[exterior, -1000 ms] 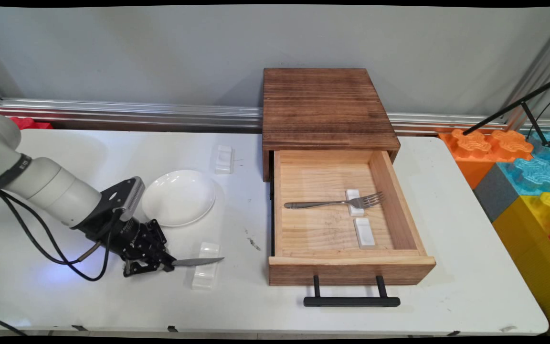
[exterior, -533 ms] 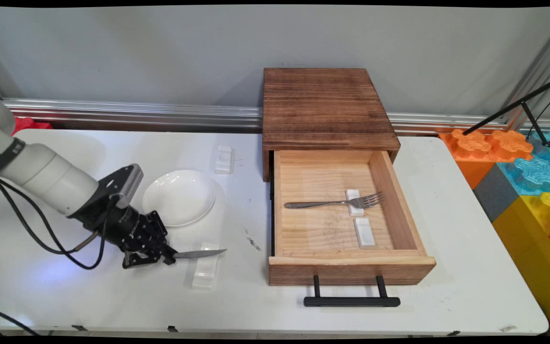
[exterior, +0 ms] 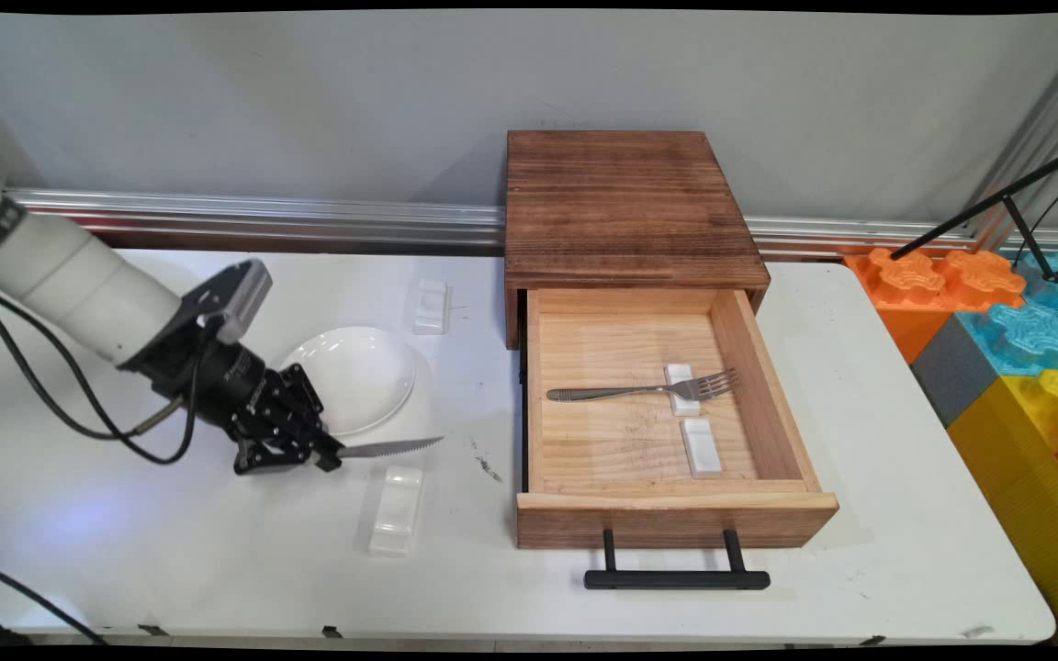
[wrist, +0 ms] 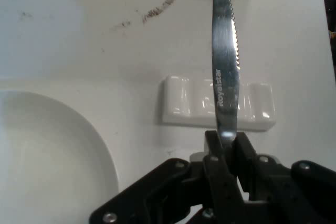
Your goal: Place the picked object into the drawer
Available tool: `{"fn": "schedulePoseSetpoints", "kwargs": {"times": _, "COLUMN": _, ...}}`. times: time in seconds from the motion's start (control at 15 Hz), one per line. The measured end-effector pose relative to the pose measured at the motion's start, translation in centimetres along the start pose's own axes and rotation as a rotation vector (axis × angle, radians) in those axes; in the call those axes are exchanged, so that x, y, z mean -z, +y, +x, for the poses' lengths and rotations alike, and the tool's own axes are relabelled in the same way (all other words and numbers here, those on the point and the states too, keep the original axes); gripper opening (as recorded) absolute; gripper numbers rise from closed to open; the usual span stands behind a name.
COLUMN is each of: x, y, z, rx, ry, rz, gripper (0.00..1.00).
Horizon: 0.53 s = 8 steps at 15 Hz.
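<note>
Main view: claw (exterior: 320,456) clamped on a serrated knife (exterior: 391,448), blade level and pointing right, held above the worktop (exterior: 217,569). White cutlery rest (exterior: 396,509) lies just below the blade, white plate (exterior: 354,378) just behind. Open wooden drawer (exterior: 667,505) to the right holds a fork (exterior: 639,391).

Hand view: claw (wrist: 227,148) pinches the knife (wrist: 224,66) by its blade base; rest (wrist: 181,102) beneath, plate (wrist: 47,150) at left.

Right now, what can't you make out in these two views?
- Knife handle: covered by the gripper in both views.
- Knife tip: cut by the hand view's top edge.
- Plate left side: behind the gripper, main view.
- Cabinet interior behind the drawer: hidden by its top.
</note>
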State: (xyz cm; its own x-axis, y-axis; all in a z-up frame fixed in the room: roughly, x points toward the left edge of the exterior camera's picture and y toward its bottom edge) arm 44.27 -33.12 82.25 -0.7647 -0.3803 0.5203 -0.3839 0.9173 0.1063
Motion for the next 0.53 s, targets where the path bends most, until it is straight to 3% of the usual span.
{"fn": "schedulePoseSetpoints", "kwargs": {"times": 0.53, "x": 2.6, "y": -2.1, "z": 6.7, "rx": 0.014, "ry": 0.040, "rz": 0.024, "gripper": 0.00}}
